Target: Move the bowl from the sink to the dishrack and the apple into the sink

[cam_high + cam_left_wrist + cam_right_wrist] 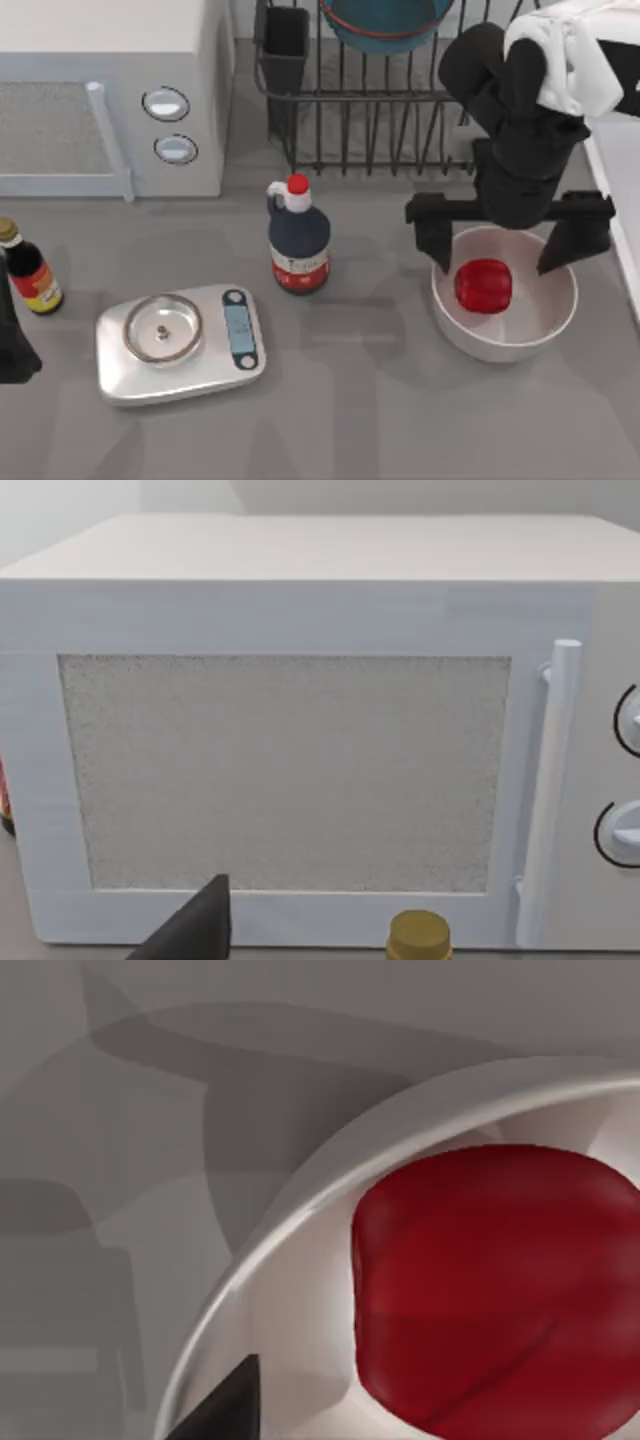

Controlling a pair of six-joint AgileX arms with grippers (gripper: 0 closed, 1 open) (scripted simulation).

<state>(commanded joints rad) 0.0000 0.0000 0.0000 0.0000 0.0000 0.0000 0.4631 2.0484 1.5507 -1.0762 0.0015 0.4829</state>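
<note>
Right gripper [512,237] hangs over the white bowl [550,320] at the table's right, fingers spread wide and released, one tip at the bowl's left rim, the other toward its right rim. Nothing is between them yet. The apple [484,285] sits inside the white bowl, directly below the gap and a little to the left of its middle. In the right wrist view the apple [500,1290] is close beneath, with one dark fingertip [225,1405] at the bowl's inner wall.

The teal-blue bowl [385,25] already stands in the dishrack [400,120], behind and to the left of the gripper, propped among the upright bars. That half of the task looks done. The sink [620,190] shows as a pale edge just to the right of the gripper, close by.

Step in hand, as I judge it: the reach for the apple. The next move calls for a straight descent until the fingertips flank the fruit, then a squeeze without pinching the bowl's wall. The apple is glossy and blocky; a grip on its flat sides should hold better. Then lift clear of the rim and carry right, a short way, to the sink.

Left gripper [12,350] is parked at the table's left edge beside a small sauce bottle [30,272]; its wrist view faces the microwave [300,740]. Whether its fingers are apart, I cannot tell.
</note>
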